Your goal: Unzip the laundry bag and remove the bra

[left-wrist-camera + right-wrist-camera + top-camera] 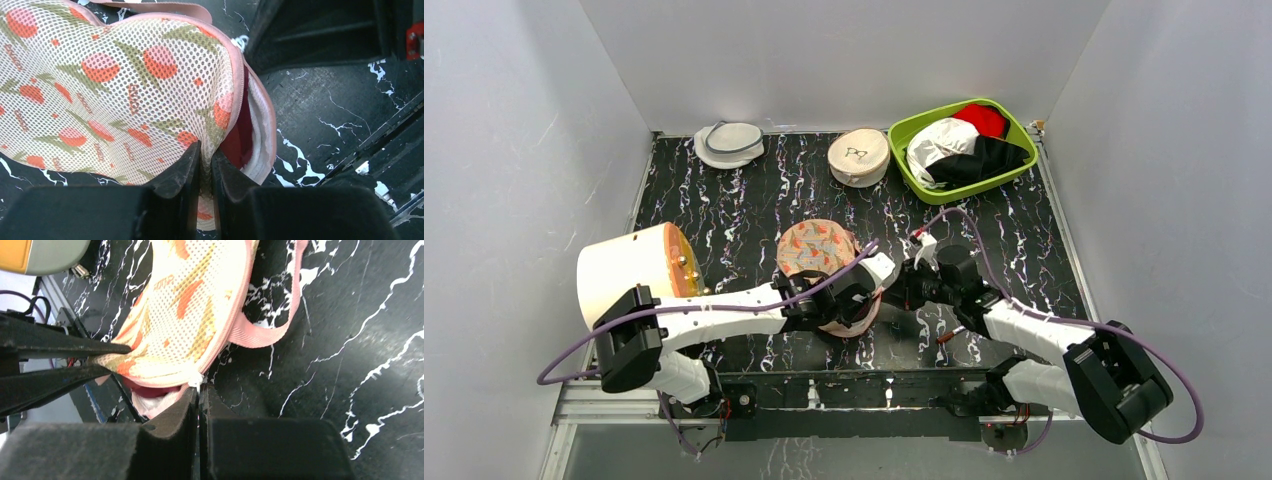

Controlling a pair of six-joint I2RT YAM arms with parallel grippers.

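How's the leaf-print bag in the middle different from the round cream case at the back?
The laundry bag carries a red-orange leaf print; the cream case is plain apart from its black mark. The laundry bag gapes open along its zip, the dark red bra showing inside; the cream case looks closed. The left gripper pinches the laundry bag; nothing touches the cream case. Both are rounded fabric cases.

Leaf-printed beige laundry bag (110, 95), maroon bra (240, 135)
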